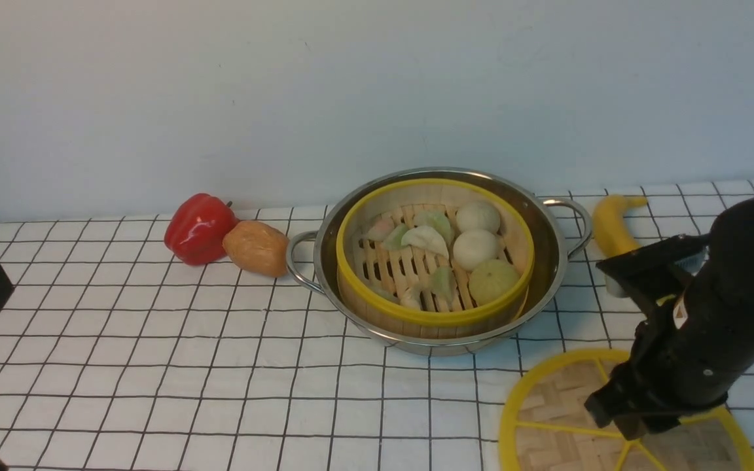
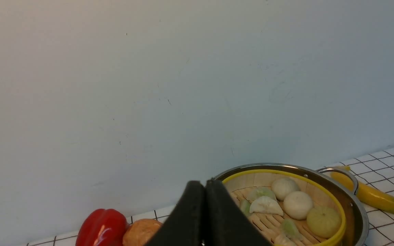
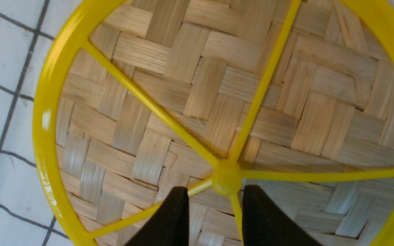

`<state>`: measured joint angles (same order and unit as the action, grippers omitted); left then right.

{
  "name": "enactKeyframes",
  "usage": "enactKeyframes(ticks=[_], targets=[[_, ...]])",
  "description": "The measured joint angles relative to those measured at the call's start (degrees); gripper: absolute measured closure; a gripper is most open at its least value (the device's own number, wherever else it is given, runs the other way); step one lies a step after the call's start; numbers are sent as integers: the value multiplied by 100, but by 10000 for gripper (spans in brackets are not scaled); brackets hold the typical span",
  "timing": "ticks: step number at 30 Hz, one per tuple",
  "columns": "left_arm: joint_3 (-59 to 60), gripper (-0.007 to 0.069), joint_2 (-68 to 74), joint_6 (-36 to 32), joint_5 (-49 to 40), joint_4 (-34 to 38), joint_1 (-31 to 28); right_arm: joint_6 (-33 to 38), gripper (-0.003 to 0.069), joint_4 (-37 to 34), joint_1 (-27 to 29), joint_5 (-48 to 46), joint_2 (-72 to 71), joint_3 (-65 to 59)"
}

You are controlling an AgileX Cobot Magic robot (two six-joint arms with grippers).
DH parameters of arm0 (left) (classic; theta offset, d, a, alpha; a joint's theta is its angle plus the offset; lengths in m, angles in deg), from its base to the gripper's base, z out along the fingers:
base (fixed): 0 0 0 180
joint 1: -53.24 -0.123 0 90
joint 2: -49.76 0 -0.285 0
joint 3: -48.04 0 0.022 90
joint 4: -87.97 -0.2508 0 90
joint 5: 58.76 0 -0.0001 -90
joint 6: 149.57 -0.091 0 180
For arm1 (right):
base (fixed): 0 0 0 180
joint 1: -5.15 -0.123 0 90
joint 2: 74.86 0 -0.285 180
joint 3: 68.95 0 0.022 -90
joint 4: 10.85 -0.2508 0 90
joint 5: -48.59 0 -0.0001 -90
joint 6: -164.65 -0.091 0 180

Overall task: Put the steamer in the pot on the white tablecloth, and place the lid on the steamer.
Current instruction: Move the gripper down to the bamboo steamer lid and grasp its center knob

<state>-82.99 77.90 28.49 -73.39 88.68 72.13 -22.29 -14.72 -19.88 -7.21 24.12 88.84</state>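
White black-gridded tablecloth (image 1: 154, 366) lies bare at 7 to 9 o'clock of the wide steel two-handled pot (image 1: 550, 219), which holds the uncovered yellow-rimmed bamboo steamer (image 1: 345, 261). At 5 o'clock lies the flat woven yellow-spoked lid (image 1: 547, 405), cut off by the frame edge and partly hidden under the right gripper (image 3: 215, 191), whose fingers are narrowly parted beside the knob. The left gripper (image 2: 204, 218) is pressed closed.

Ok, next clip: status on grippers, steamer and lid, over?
Left gripper shut, off to the left. Right gripper open above the lid knob; lid flat on tablecloth. Steamer seated in pot, uncovered. Banana beside pot, not in the way.
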Motion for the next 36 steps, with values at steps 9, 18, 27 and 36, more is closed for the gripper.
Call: enactKeyframes(ticks=[9, 18, 27, 36], targets=[[0, 633, 0, 0, -32, 0, 0, 106, 419, -5, 0, 68, 242, 0], [0, 632, 0, 0, -32, 0, 0, 123, 424, 38, 0, 153, 431, 2], [0, 624, 0, 0, -49, 0, 0, 123, 527, 143, 0, 153, 431, 2], [0, 623, 0, 0, -94, 0, 0, 123, 527, 143, 0, -198, 419, 30]])
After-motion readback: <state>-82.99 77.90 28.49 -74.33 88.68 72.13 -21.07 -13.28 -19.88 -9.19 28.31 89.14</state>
